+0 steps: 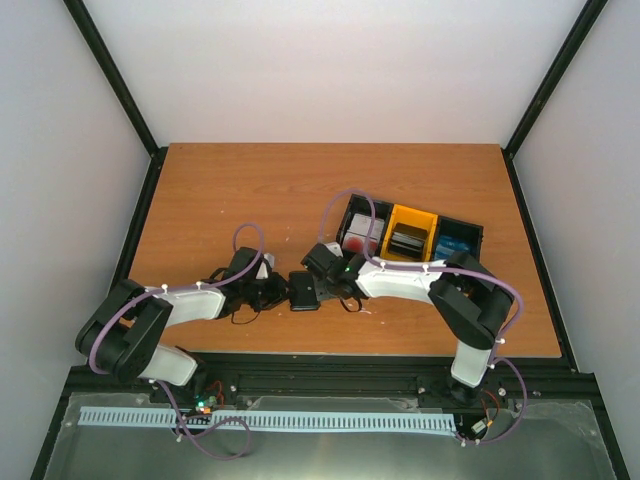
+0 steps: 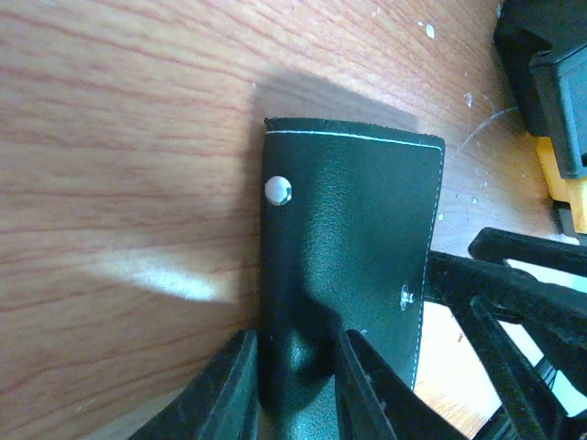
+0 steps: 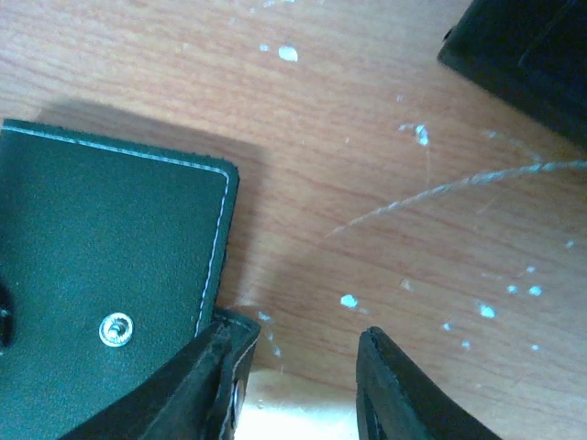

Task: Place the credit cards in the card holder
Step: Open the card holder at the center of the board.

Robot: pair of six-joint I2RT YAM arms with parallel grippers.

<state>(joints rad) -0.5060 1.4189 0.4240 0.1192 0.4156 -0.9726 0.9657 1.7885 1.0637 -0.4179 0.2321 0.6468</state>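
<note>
Item: card holder (image 2: pixel 358 247), dark leather-like wallet with pale stitching and two metal snap studs.
Location: lay flat on the wooden table (image 1: pixel 250 190), low centre of the top view, between the two grippers.
Left gripper (image 2: pixel 295 346): narrow, not yet closed on the holder's near edge at the bottom of the left wrist view.
Right gripper (image 3: pixel 301 332): jaws apart over bare wood; one finger (image 3: pixel 215 376) lay against the holder's lower right corner, and contact could not be confirmed.
Credit cards: red-and-white (image 1: pixel 360 236), dark grey (image 1: pixel 407 241) and light blue (image 1: pixel 452 247), sorted in the joined trays (image 1: pixel 470 228), right of centre.
Handling, judged: light, supple, likely to flex or slide on the wood, not fragile.
Hold, judged: pin one edge and lift the free stitched edge near the stud.
</note>
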